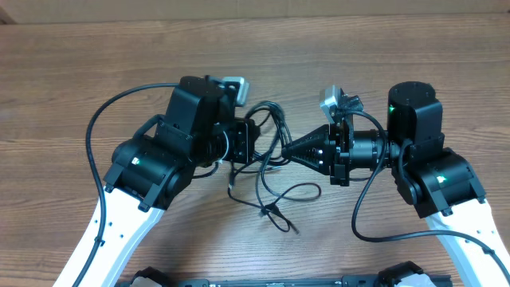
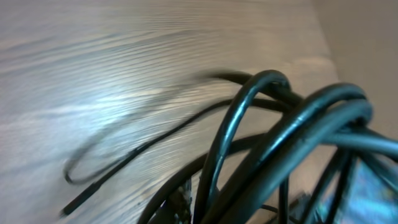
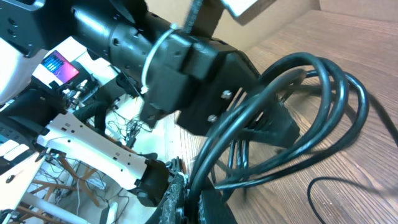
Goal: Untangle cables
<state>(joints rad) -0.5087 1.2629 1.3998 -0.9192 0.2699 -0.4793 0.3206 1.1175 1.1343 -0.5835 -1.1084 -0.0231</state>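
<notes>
On the left, the left gripper (image 1: 253,143) is extended toward the centre of the wooden table (image 1: 80,72) and is clenched; strands of the cables (image 1: 267,171) are bunched at its fingertips and appear to be gripped there, although the fingers themselves are not resolved in the left wrist view. In that view, thick glossy loops of the cables (image 2: 280,143) fill the near right side, and one thin strand hangs in a curve above the table surface, ending in a small dark plug (image 2: 78,202) at the lower left. At the centre of the overhead view, the tangle is located between the two grippers, with loose loops trailing toward the near edge of the table and one plug end (image 1: 295,229) apart from the bunch. On the right, the right gripper (image 1: 288,150) is pointed toward the left gripper and is closed on the tangle. In the right wrist view, several loops are seen raised off the table and drawn down into the closed fingers (image 3: 177,199) at the lower edge.
</notes>
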